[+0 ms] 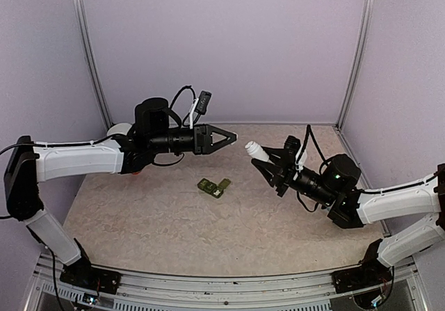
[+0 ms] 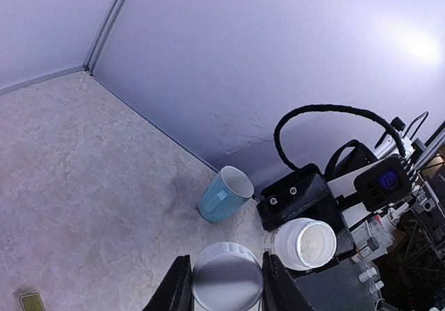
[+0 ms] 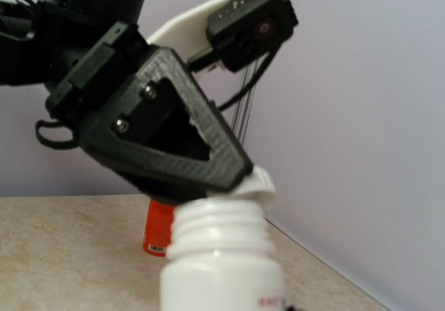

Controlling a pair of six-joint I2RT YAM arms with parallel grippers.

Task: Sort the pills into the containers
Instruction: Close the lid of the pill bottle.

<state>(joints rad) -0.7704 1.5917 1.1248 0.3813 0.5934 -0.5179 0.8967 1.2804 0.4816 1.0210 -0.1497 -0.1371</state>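
You had the right gripper [image 1: 271, 161] clamped on the uncapped bottle [image 3: 221, 255] and the left gripper [image 1: 224, 137] pinching the cap [image 2: 226, 277], with the containers [image 1: 213, 186] well below and between them, so tipping the mouth there risked scattering pills wide.

A pale blue mug [image 2: 224, 194] sits on the marbled beige tabletop [image 2: 76, 165] near the lilac wall [image 2: 278, 46]. A small red canister [image 3: 158, 229] stands there too.

A white bottle [image 3: 221, 262], threaded neck uncovered, is seen low in the frame. Just above it the left gripper [image 3: 240, 177] (black, angular) is held — a white cap [image 3: 260, 185] is pinched at its tip. A red object [image 3: 158, 229] is set behind.
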